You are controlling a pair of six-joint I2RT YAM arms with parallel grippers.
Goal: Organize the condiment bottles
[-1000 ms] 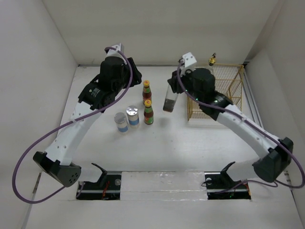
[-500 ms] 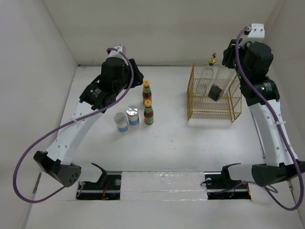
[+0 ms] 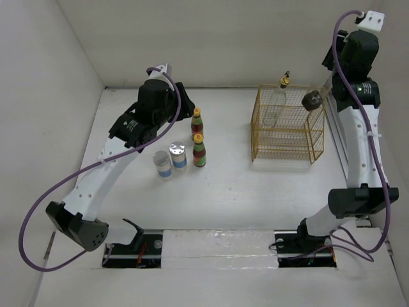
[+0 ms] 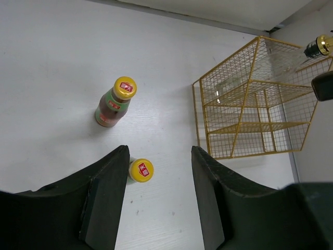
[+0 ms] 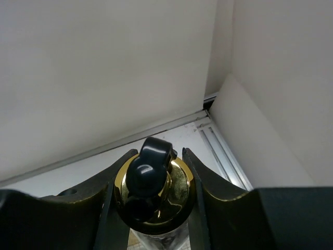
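Observation:
My right gripper (image 5: 157, 156) is shut on the gold stopper (image 5: 154, 195) of a tall clear glass bottle (image 3: 313, 99), which hangs tilted high above the back right corner of the gold wire basket (image 3: 287, 135). A second glass bottle (image 3: 275, 107) stands inside that basket. Two small sauce bottles (image 3: 197, 123) (image 3: 200, 151) and two silver-lidded jars (image 3: 177, 155) (image 3: 163, 164) stand mid-table. Above the sauce bottles hovers my left gripper (image 4: 160, 159), open with nothing between its fingers. The nearer sauce bottle's yellow cap (image 4: 140, 170) shows just beside the left finger, the farther sauce bottle (image 4: 112, 101) ahead of it.
The basket (image 4: 250, 107) has wire shelves and sits at the back right, close to the right wall. White walls close in the table on the left, back and right. The two arm bases sit at the near edge.
The right arm has swung from the table's middle to the far right and risen, carrying the glass bottle to above the basket's back right corner. The left arm has barely shifted.

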